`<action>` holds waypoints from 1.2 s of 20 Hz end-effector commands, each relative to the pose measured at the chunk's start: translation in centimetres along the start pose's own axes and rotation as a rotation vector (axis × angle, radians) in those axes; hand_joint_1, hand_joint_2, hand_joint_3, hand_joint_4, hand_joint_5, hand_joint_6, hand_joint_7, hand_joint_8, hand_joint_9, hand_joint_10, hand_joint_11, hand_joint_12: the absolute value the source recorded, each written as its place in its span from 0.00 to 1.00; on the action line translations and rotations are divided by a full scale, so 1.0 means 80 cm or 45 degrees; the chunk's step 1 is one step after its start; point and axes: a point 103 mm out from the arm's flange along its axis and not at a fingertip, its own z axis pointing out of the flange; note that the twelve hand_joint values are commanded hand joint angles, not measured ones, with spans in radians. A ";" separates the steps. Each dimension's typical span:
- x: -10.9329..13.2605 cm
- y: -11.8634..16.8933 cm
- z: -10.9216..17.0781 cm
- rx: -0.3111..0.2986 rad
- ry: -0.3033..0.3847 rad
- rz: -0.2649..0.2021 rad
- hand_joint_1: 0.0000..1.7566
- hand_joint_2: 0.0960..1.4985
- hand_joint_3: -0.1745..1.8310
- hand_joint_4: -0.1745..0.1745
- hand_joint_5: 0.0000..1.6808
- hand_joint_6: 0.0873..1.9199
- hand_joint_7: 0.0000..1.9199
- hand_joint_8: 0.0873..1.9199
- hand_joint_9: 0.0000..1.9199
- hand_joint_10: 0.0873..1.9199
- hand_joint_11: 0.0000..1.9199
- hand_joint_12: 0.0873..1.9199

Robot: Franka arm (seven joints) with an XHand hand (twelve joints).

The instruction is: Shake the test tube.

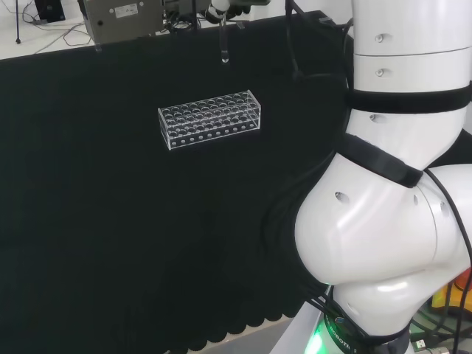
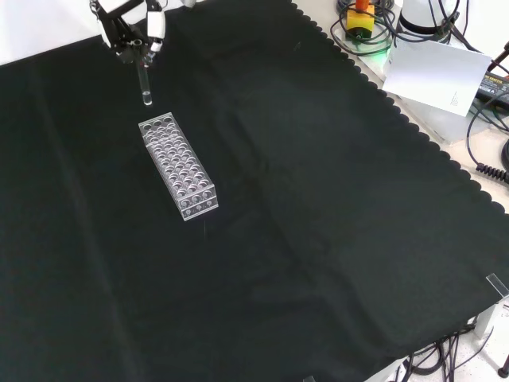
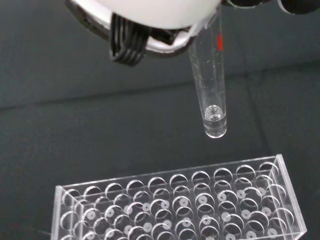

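Pinching the test tube (image 2: pixel 145 83) by its top in the hand (image 2: pixel 131 32), up at eleven o'clock of the front view, clear above the acrylic rack (image 2: pixel 178 167). Light, slick, breakable glass, probably; best gripped near the rim.

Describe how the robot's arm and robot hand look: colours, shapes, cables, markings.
The arm is made of glossy white rounded links with black bands at the joints, black cables running alongside, and a green light at its base. The robot hand is black and white; black ribbed cables show beside its white shell in the wrist view.
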 end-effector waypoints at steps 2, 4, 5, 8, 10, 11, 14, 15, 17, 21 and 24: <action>0.006 -0.017 -0.016 -0.023 0.028 -0.014 0.70 0.40 0.39 0.00 0.82 0.19 0.91 0.17 0.90 0.07 0.79 0.33; 0.009 -0.020 -0.017 -0.027 0.040 -0.020 0.70 0.40 0.39 0.00 0.82 0.19 0.91 0.17 0.90 0.07 0.79 0.33; 0.011 -0.022 -0.016 -0.026 0.043 -0.024 0.70 0.40 0.39 0.00 0.82 0.19 0.91 0.17 0.90 0.07 0.79 0.33; 0.022 -0.026 -0.014 -0.025 0.061 -0.041 0.70 0.40 0.39 0.00 0.82 0.19 0.91 0.17 0.90 0.07 0.79 0.33; 0.034 -0.028 -0.012 -0.022 0.071 -0.060 0.70 0.40 0.39 0.00 0.82 0.19 0.91 0.17 0.90 0.07 0.79 0.33; 0.043 -0.029 -0.010 -0.019 0.078 -0.074 0.70 0.40 0.39 0.00 0.82 0.19 0.91 0.17 0.90 0.07 0.79 0.33; 0.074 -0.031 -0.003 -0.004 0.101 -0.127 0.70 0.40 0.39 0.00 0.82 0.19 0.91 0.16 0.90 0.07 0.79 0.33; 0.086 -0.032 -0.001 0.003 0.110 -0.151 0.70 0.40 0.39 0.00 0.82 0.19 0.91 0.16 0.90 0.07 0.79 0.33; 0.113 -0.036 0.004 0.016 0.122 -0.203 0.70 0.40 0.39 0.00 0.82 0.19 0.91 0.16 0.90 0.07 0.79 0.33; 0.162 -0.046 0.012 0.038 0.136 -0.311 0.70 0.40 0.39 0.00 0.82 0.19 0.91 0.16 0.90 0.07 0.79 0.33; 0.186 -0.052 0.015 0.046 0.147 -0.359 0.70 0.40 0.39 0.00 0.82 0.19 0.91 0.16 0.90 0.07 0.79 0.33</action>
